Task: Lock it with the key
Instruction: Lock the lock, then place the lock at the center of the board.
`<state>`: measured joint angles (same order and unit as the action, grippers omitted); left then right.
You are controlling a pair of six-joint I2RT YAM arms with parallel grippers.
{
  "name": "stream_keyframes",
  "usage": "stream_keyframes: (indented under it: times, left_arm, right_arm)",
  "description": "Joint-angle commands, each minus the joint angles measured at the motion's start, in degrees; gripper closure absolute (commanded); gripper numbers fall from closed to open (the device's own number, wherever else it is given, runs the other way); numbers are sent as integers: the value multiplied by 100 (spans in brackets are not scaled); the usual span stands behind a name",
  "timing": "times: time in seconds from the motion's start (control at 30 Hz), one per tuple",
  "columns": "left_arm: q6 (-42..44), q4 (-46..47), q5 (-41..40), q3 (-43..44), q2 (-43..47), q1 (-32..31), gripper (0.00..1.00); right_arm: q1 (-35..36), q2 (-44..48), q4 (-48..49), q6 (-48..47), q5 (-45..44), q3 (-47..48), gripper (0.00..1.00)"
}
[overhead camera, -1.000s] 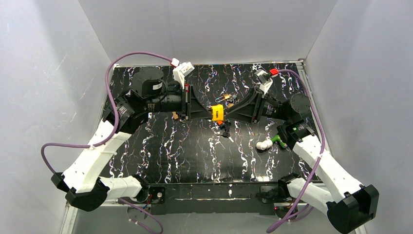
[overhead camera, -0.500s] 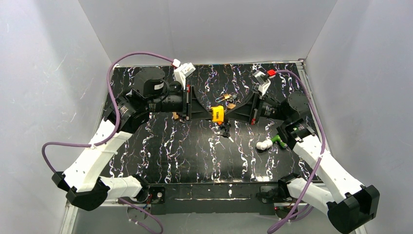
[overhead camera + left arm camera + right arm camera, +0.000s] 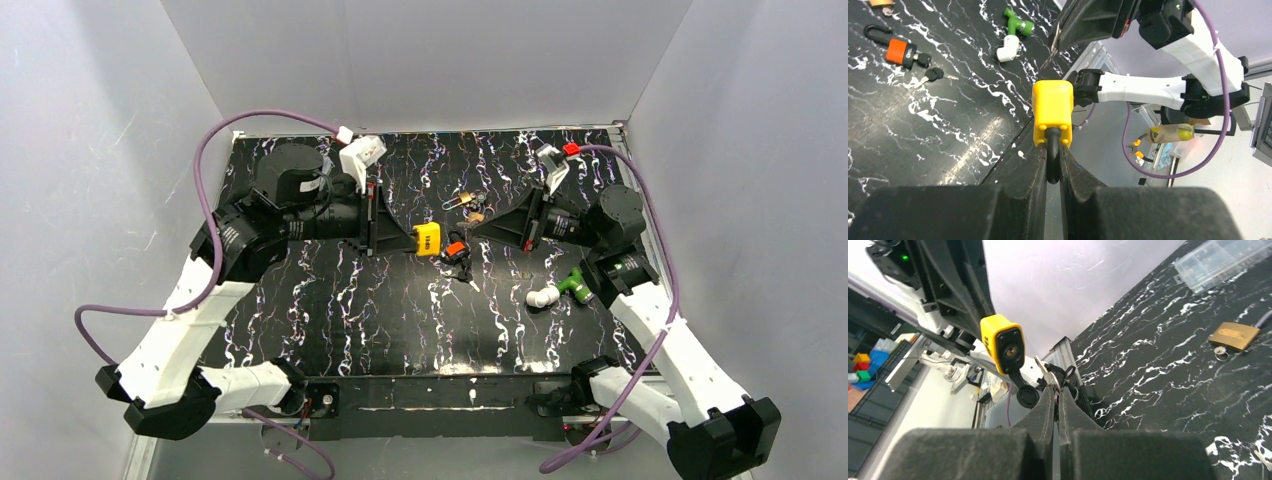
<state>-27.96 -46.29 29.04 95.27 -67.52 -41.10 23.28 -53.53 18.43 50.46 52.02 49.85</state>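
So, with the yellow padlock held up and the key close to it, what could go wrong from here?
1. The left jaws pinch the yellow plastic padlock only by its thin black shackle, so a push from the small silver key may swing the body.
2. That key, in the right jaws, is not yet in the keyhole; it may hit the yellow face or the hanging black cover instead.

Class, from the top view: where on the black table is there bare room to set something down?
Bare: the strip of table between the near edge and the orange padlock; the far strip behind the brass padlock. Crowded: centre, where the left claw holds the yellow padlock facing the key in the right claw, and around the white-green fitting.
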Motion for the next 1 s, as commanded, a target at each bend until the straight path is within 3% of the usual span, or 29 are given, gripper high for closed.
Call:
stream_keyframes:
  times: [0.0, 0.13, 0.27, 0.43, 0.63, 0.77, 0.97]
  left_arm:
    - [218, -579, -625, 272, 200, -2, 100]
    - [107, -1426, -1776, 284, 68, 10, 100]
    - [-191, -1864, -2379, -2, -30, 95, 100]
    - [-629, -2289, -3067, -889, -5, 917, 100]
    - [-613, -2194, -4146, -2003, -98, 2086, 100]
    - [-573, -1780, -4354, -2561, -337, 2659, 100]
    - [-525, -1482, -5728, -2851, -1043, 3218, 100]
  right_arm:
    - [-98, 95, -786, -506, -384, 310, 99]
    - [-75, -13, -1527, -790, -800, 410, 99]
    - [274, -228, -2085, -1052, -1367, 523, 99]
    - [1195, -856, -2672, -1395, -2463, 894, 99]
    - [2085, -2267, -2528, -1188, -3313, 1559, 99]
    - [2387, -3546, -2285, -965, -3335, 2386, 99]
    - [2616, -5098, -1969, -659, -3201, 3459, 99]
